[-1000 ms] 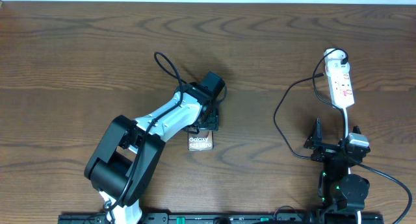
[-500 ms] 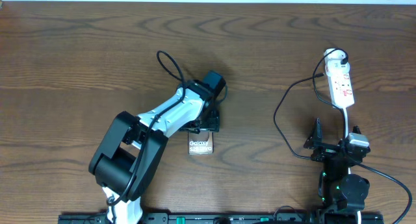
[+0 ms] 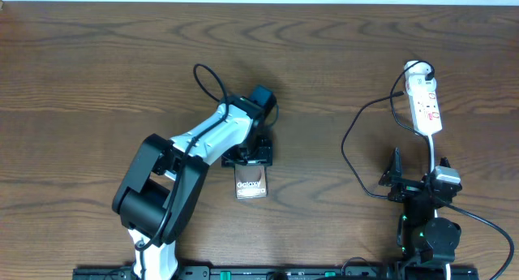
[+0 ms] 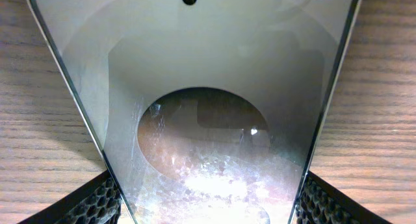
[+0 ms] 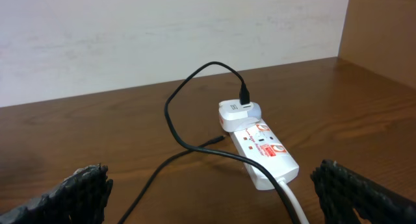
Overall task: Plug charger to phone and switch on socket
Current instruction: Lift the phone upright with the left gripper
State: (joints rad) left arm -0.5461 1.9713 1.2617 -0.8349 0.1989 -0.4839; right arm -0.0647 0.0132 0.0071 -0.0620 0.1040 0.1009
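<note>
The phone (image 3: 251,187) lies flat on the table with its white "Galaxy" lettering up. In the left wrist view the phone (image 4: 208,68) fills the frame. My left gripper (image 3: 249,160) is over the phone's far end, and its fingers (image 4: 208,208) press against the two long edges. The white socket (image 3: 426,105) lies at the far right and also shows in the right wrist view (image 5: 263,149). The black charger (image 3: 347,146) runs from a white plug (image 5: 237,113) and loops over the table (image 5: 172,117). I cannot make out its tip. My right gripper (image 3: 397,178) is open and empty (image 5: 214,191), short of the socket.
The socket's white lead (image 3: 434,150) runs toward the right arm's base. A thick black arm cable (image 3: 207,81) loops behind the left arm. A pale wall (image 5: 162,36) stands beyond the table's far edge.
My left gripper has turned slightly, and the phone has slid a little toward the table's near edge with it. The right arm, socket and charger have not moved.
</note>
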